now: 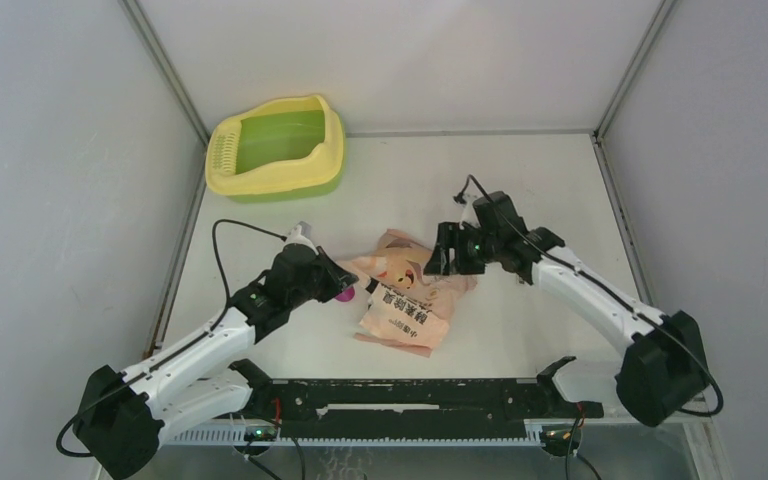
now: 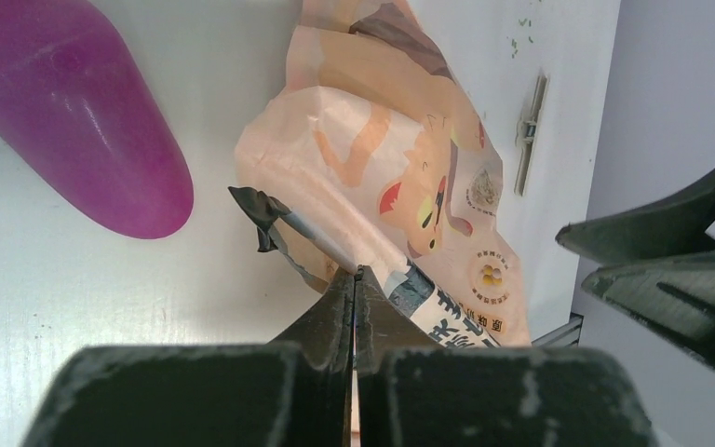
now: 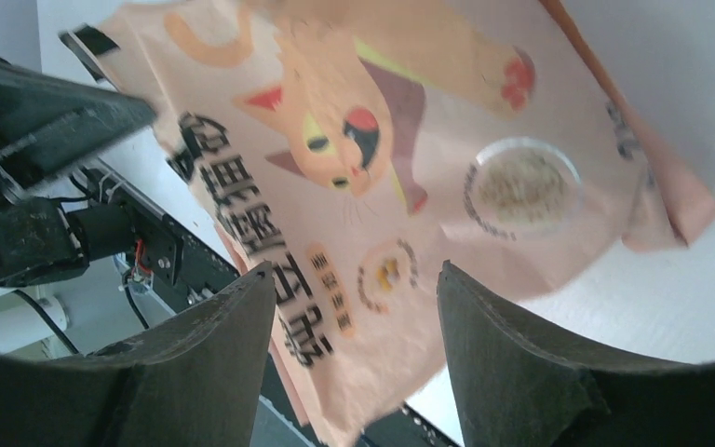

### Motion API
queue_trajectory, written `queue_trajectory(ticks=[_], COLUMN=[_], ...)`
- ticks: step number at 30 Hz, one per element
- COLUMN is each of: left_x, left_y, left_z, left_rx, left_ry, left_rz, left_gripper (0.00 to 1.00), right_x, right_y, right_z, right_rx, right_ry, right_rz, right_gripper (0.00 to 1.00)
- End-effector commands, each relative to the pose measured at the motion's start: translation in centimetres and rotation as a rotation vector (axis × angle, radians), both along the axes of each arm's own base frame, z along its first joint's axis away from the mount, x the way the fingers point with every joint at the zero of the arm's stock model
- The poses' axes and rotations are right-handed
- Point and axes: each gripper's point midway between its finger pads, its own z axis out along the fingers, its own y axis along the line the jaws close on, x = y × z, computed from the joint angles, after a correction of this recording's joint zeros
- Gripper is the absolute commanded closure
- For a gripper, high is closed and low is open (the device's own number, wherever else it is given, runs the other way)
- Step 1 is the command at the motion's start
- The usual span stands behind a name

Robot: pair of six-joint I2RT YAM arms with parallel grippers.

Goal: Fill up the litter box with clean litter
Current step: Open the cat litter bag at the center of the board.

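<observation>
Bag-grab step: left hand (image 2: 354, 279) pinches edge of litter bag (image 2: 372, 158), right hand (image 3: 354, 279) gapes above it; next, right hand moves to bag edge by left hand.

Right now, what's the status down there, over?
Left end effector shut at bag edge, grip unclear. Right end effector open over bag. Litter box far left, basin looks bare. Scoop lies beside bag.

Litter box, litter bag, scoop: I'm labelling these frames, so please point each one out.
litter box (image 1: 280, 145), top external view, bare green basin.
litter bag (image 2: 363, 158), left wrist view, printed front face.
scoop (image 2: 84, 121), left wrist view, rounded magenta body.
</observation>
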Motion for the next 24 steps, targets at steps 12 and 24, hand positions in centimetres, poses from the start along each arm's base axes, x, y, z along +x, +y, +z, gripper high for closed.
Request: queue_trajectory(ticks=[12, 24], left_x=[0.7, 0.4], left_y=[-0.3, -0.3], left_z=[2.5, 2.2], left_rx=[-0.037, -0.057], left_ry=[-0.063, -0.057], left_rz=[-0.010, -0.013], left_gripper=[1.00, 1.00], right_x=[2.9, -0.3], right_y=[8.7, 11.1], right_z=[-1.7, -6.4], right_rx=[-0.170, -0.254], right_ry=[-0.067, 0.010], right_rz=[0.267, 0.375], right_gripper=[0.44, 0.46])
